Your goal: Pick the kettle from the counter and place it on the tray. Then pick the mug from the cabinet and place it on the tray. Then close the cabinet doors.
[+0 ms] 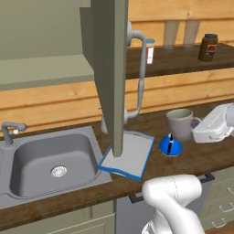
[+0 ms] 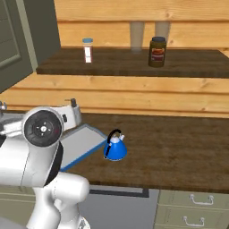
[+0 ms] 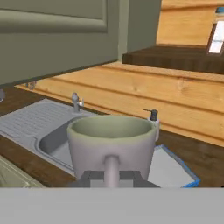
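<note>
Gripping the mug [image 3: 111, 146] by its handle, the fingers [image 3: 92, 178] sit closed on it above the desk [image 1: 201, 157], right of the kettle [image 1: 170, 145] and tray [image 1: 132, 157].

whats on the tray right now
Nothing rests on the bare part of the tray. The kettle stands beside it on the counter. The open cabinet door hides the tray's far part.
</note>
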Robot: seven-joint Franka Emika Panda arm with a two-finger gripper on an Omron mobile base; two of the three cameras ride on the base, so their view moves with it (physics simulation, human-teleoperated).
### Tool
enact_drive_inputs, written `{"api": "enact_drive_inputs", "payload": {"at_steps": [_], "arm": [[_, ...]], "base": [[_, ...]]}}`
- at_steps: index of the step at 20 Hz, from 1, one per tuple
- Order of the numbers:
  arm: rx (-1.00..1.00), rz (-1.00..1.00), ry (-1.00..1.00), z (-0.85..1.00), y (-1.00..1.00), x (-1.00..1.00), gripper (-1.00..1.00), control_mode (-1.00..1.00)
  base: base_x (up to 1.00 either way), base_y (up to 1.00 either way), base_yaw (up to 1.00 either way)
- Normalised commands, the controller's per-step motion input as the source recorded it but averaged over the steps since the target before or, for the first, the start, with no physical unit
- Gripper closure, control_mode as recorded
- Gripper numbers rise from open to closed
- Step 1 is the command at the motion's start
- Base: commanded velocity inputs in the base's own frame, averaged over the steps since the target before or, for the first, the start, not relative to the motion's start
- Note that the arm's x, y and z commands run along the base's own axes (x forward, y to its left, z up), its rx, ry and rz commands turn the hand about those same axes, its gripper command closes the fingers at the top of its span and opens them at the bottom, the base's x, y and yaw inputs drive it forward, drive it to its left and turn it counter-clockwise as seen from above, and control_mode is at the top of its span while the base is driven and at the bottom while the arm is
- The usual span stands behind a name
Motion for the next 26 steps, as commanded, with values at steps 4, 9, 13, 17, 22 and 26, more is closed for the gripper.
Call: {"api": "enact_drive_inputs", "payload": {"at_steps": [4, 9, 13, 17, 22, 26], "arm": [[0.01, 0.17, 0.00, -1.00, 0.19, 0.32, 1.00, -1.00], [0.00, 0.06, -0.03, -1.00, 0.27, 0.51, 1.00, -1.00], [0.00, 0.01, -0.09, -0.81, 0.09, 0.29, 1.00, -1.00], [0.00, 0.00, 0.00, -0.43, 0.00, 0.11, 1.00, -1.00], [0.00, 0.01, -0.01, -0.59, 0.28, 0.44, 1.00, -1.00], [0.02, 0.06, -0.10, -0.63, 0.32, 0.53, 1.00, -1.00]], "base": [[0.00, 0.00, 0.00], [0.00, 0.00, 0.00], [0.00, 0.00, 0.00], [0.00, 0.00, 0.00], [0.00, 0.00, 0.00], [0.00, 0.00, 0.00]]}}
